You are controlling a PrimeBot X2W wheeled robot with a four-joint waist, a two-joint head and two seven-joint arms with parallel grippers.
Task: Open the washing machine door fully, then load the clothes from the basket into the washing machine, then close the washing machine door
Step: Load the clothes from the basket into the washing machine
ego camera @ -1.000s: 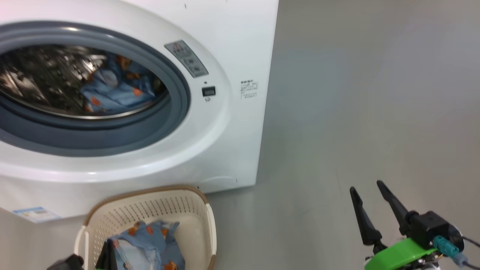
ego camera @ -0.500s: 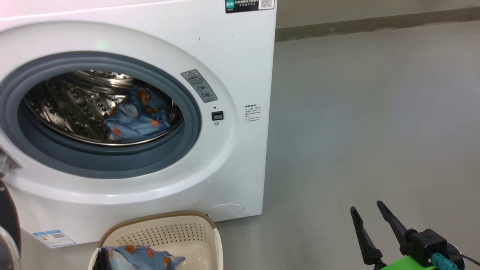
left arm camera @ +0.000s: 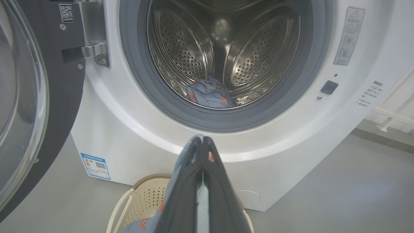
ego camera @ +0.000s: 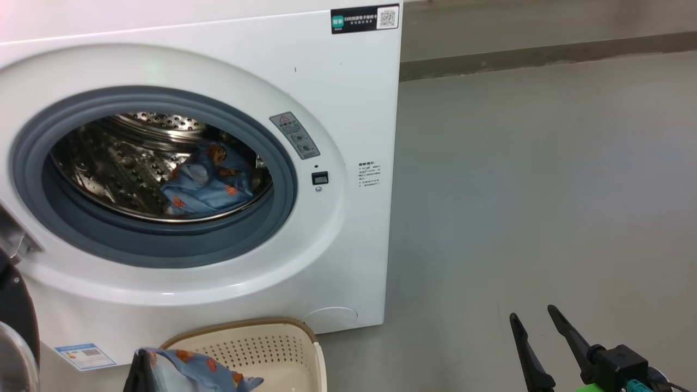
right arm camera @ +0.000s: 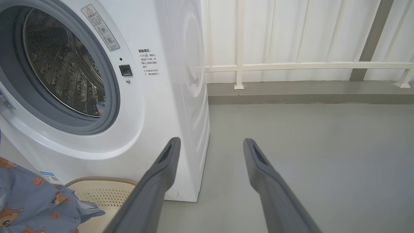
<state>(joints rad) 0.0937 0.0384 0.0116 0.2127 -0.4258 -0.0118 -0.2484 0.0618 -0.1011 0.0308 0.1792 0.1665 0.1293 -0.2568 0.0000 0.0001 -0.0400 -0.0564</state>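
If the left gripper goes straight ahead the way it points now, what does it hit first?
Likely the washer: the left gripper, shut on the clothes, points at the lower gasket or the white front just under it, not cleanly into the drum. Depth is unclear.

1. Light is bright, even and soft; the washer [ego camera: 348, 109] casts only a faint shadow on the floor [ego camera: 544, 190].
2. The drum [left arm camera: 258, 48] glints, with a green spot of reflection.
3. Wrist views bow the washer's edges; a pink cast tints the head view's top left corner.
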